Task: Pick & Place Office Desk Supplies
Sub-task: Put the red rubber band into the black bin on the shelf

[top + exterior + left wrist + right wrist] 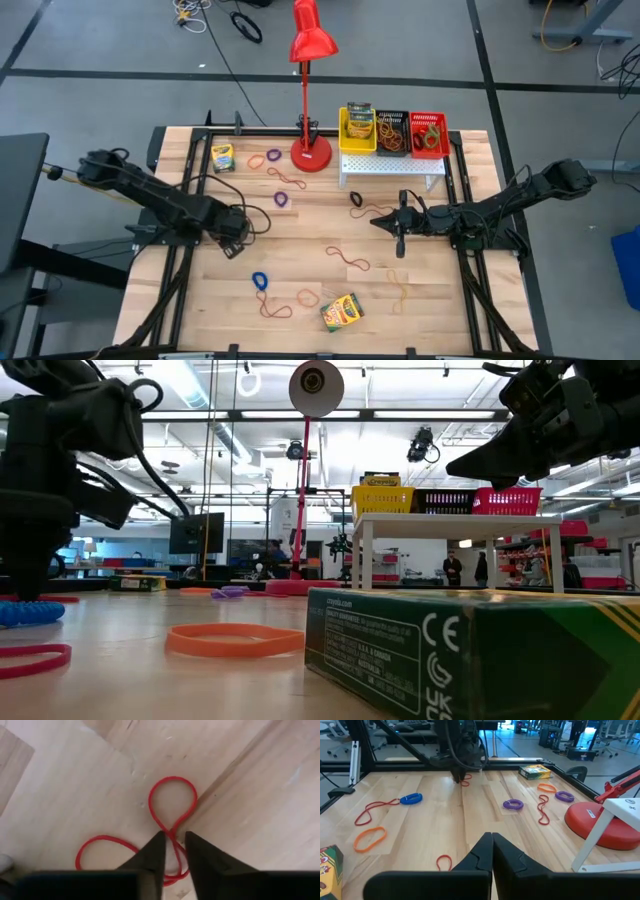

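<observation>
The left gripper [172, 851] is lowered to the desk [320, 280] on its left half, with its fingers narrowly parted astride the crossing point of a twisted red rubber band [170, 802] that lies flat on the wood; the band is not yet clamped. The right gripper [492, 851] is clenched on nothing and hovers above the desk right of centre, just in front of the white perforated stand [392, 166]. One crayon box [342, 312] lies near the front edge, a second crayon box [222, 157] near the rear left corner. Further loops, including a blue rubber band [260, 281], lie scattered across the surface
</observation>
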Robot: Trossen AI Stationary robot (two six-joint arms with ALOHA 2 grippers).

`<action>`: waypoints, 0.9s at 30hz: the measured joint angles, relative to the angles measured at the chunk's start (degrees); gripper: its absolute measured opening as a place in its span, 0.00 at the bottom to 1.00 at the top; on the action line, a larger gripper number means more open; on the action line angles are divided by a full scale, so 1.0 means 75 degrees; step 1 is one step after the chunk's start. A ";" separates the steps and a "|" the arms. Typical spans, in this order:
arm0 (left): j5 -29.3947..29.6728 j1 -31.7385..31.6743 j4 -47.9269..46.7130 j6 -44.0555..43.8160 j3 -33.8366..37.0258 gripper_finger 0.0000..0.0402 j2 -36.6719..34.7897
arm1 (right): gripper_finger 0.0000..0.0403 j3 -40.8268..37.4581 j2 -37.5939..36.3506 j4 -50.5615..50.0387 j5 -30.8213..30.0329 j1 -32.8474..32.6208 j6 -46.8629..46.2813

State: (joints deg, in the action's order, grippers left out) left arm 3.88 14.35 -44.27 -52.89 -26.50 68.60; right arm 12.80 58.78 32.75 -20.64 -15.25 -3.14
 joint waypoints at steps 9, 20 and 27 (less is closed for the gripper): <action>0.1974 0.0111 0.2172 0.0785 -0.0441 0.02 -0.0355 | 0.01 0.0000 0.0000 0.0000 0.0000 0.0000 0.0000; 0.3101 -0.0397 0.8082 0.3746 -0.0164 0.02 0.0443 | 0.01 0.0000 0.0000 -0.0047 0.0000 -0.0003 0.0000; 0.2649 -0.0629 1.0784 0.4506 -0.0161 0.02 0.1919 | 0.01 0.0000 0.0000 -0.0052 0.0000 0.0000 0.0000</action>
State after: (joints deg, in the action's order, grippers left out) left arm 23.75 9.63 36.61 -19.09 -27.70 82.99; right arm 12.80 58.78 32.36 -20.64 -15.25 -3.14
